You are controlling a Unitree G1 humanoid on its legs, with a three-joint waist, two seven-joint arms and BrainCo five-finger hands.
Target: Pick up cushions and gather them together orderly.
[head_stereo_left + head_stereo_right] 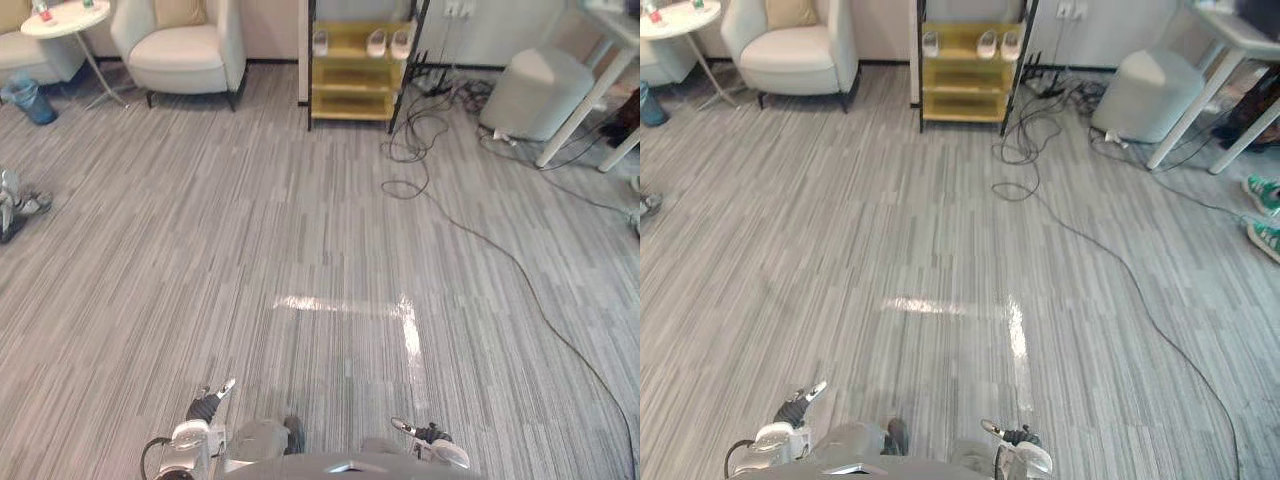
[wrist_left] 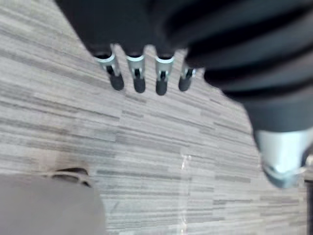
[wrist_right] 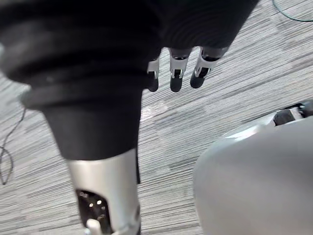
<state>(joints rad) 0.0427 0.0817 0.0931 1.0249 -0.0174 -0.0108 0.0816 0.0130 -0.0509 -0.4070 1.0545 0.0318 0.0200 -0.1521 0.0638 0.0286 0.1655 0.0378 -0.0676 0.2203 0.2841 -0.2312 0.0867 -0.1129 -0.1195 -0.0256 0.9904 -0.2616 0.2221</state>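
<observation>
A tan cushion [image 1: 180,11] leans against the back of a white armchair [image 1: 185,55] at the far left of the room. Another tan cushion [image 1: 14,14] sits on a pale sofa at the far left edge. My left hand [image 1: 205,405] and right hand [image 1: 430,434] hang low at the near edge, both far from the cushions. In the left wrist view the straight fingers [image 2: 139,81] point down at bare carpet. The right wrist view shows that hand's fingers [image 3: 176,76] straight too, over the carpet. Neither hand holds anything.
A round white side table [image 1: 65,20] and a blue bin [image 1: 28,100] stand by the armchair. A yellow shelf [image 1: 360,70] with shoes, a grey pouf [image 1: 535,92] and white table legs [image 1: 575,115] line the back. A long cable [image 1: 500,260] crosses the carpet. A person's green shoes [image 1: 1262,215] show at the right.
</observation>
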